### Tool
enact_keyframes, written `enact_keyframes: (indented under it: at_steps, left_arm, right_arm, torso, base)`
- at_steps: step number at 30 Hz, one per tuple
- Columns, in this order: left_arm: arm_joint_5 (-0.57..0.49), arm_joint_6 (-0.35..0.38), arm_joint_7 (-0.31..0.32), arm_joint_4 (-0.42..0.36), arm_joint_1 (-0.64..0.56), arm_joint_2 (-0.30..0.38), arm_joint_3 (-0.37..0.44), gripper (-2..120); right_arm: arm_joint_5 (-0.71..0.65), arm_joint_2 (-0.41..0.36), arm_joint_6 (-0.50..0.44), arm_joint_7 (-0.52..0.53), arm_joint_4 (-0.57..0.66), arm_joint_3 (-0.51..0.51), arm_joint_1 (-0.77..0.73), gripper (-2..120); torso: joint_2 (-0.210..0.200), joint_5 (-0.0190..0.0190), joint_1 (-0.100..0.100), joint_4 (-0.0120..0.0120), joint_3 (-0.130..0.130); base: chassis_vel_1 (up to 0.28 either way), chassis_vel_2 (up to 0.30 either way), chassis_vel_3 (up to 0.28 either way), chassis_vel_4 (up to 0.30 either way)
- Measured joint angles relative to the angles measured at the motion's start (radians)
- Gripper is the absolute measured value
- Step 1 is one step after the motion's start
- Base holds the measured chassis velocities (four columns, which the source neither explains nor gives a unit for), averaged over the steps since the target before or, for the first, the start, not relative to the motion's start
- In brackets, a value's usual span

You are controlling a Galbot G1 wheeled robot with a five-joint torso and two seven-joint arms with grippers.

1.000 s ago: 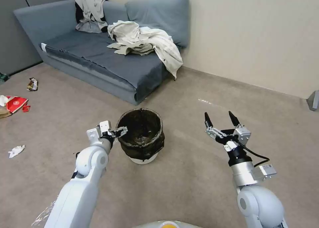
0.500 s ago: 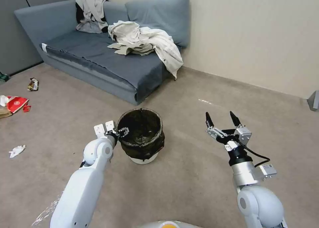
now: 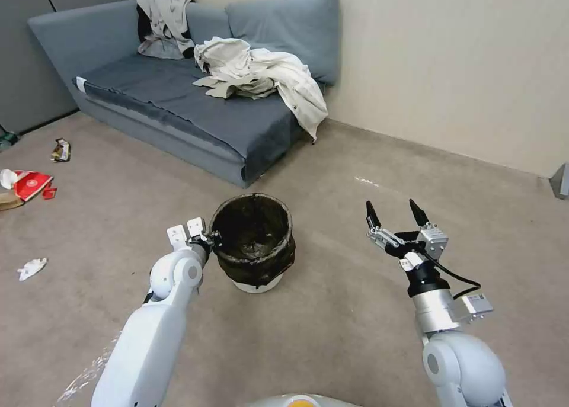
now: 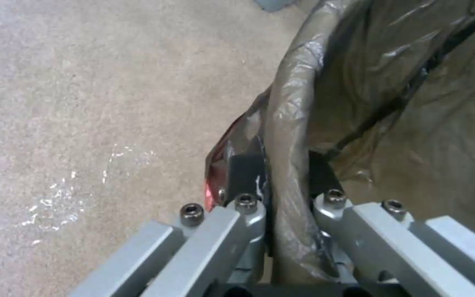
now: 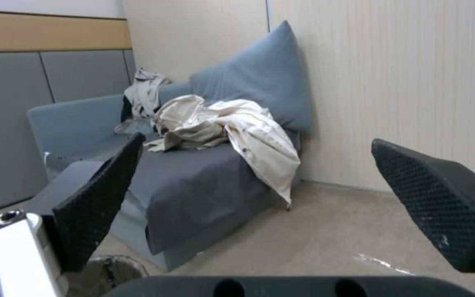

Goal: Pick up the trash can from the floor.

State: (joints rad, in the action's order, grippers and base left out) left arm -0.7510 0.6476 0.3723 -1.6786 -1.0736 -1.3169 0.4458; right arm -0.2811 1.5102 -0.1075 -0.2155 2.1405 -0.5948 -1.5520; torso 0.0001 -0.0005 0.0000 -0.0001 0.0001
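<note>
The trash can [image 3: 255,250] stands upright on the beige carpet floor [image 3: 332,330], a small white bin with a dark crinkled bag over its rim. My left gripper [image 3: 213,239] is at its left rim. In the left wrist view the bag-covered rim [image 4: 290,136] runs between the two dark pads, which are shut on it, one inside the can and one outside. My right gripper [image 3: 393,212] hangs open above the carpet to the can's right, well apart from it. The can's rim [image 5: 111,266] peeks in at the edge of the right wrist view.
A grey sofa [image 3: 178,108] with a cream jacket [image 3: 267,75] draped on it stands just behind the can. Scraps of litter [image 3: 29,185] lie on the carpet at far left. A wall [image 3: 450,63] runs along the back right.
My left gripper moved down at the can's rim and closed on it. The right arm has stayed put. The head view shifted slightly.
</note>
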Motion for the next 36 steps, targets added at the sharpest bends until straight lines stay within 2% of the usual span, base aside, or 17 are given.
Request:
enact_keyframes:
  at_steps: [8,13,15,16,20,24,31,36]
  left_arm:
    - [-0.021,0.000,0.014,-0.046,-0.004,-0.003,0.015,3]
    - [-0.072,0.021,0.034,-0.150,-0.027,0.003,0.042,3]
    - [-0.088,0.034,0.046,-0.220,-0.048,0.007,0.058,3]
    - [-0.088,0.034,0.046,-0.220,-0.048,0.007,0.058,3]
    - [-0.111,0.056,0.053,-0.333,-0.108,0.021,0.091,3]
    - [-0.120,0.069,0.054,-0.385,-0.140,0.030,0.110,3]
    - [-0.126,0.077,0.054,-0.442,-0.177,0.030,0.134,3]
    - [-0.126,0.077,0.052,-0.452,-0.185,0.023,0.137,3]
  right_arm:
    - [0.000,-0.002,0.000,0.000,0.003,0.000,-0.002,100]
    - [0.001,-0.003,0.000,-0.001,0.006,0.002,-0.003,100]
    - [0.002,-0.003,0.001,-0.002,0.010,0.003,-0.003,100]
    - [0.002,-0.003,0.001,-0.002,0.010,0.003,-0.003,100]
    - [0.003,-0.002,0.005,-0.003,0.021,0.006,-0.003,100]
    - [0.003,0.001,0.005,-0.004,0.023,0.009,-0.003,100]
    - [0.003,0.004,0.005,-0.005,0.026,0.012,-0.002,100]
    - [0.003,0.005,0.005,-0.007,0.026,0.012,-0.002,100]
  torso:
    - [0.000,-0.0001,0.000,-0.0003,0.000]
    - [0.000,0.0004,0.000,-0.0002,0.000]
    - [0.000,0.0006,0.000,-0.0002,0.000]
    - [0.000,0.0006,0.000,-0.0002,0.000]
    - [0.000,0.0003,0.000,0.0002,0.000]
    - [0.000,0.0004,0.000,0.0001,0.000]
    - [0.000,0.0005,0.000,0.0001,0.000]
    - [0.000,0.0005,0.000,0.0000,0.000]
  base:
    - [0.000,0.000,0.000,0.000]
    - [0.000,0.000,0.000,0.000]
    - [0.000,0.000,0.000,0.000]
    - [0.000,0.000,0.000,0.000]
    - [0.000,0.000,0.000,0.000]
    - [0.000,0.000,0.000,0.000]
    - [0.000,0.000,0.000,0.000]
    - [0.000,0.000,0.000,0.000]
